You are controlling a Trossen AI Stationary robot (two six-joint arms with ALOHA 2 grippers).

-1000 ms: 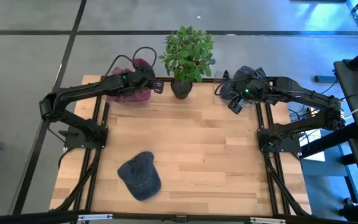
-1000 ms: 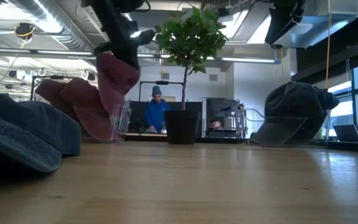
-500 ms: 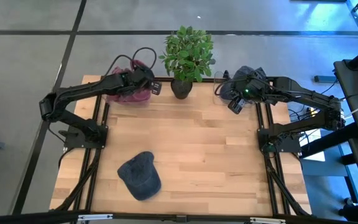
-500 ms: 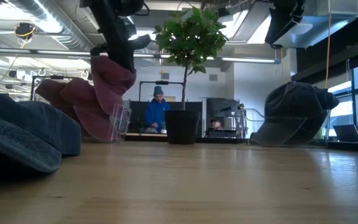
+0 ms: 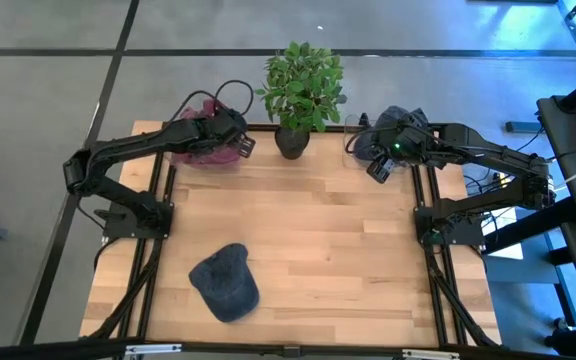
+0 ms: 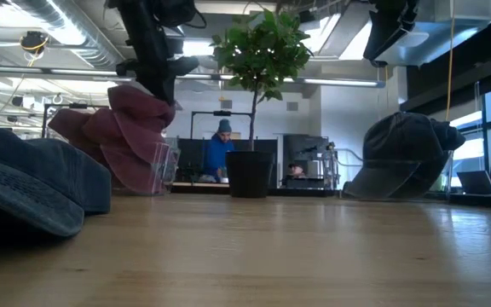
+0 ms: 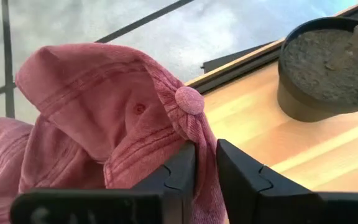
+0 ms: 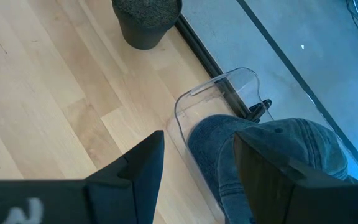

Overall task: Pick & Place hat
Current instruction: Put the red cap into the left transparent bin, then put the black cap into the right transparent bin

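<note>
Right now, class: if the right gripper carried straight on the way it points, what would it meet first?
Probably the blue cap on its clear stand; the right gripper is open just above it, though depth is uncertain.

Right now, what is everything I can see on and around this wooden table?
Red fabric cap: one, far left corner, pinched in the left jaws.
Blue denim cap: one, lying loose on the near left of the table.
Dark blue cap: one, far right corner, on a clear plastic stand.
Green potted plant in a dark pot: one, far middle edge.
Person in a blue top: one, in the room behind.
Left gripper: dark, shut on the red cap.
Right gripper: dark, open over the dark blue cap.
</note>
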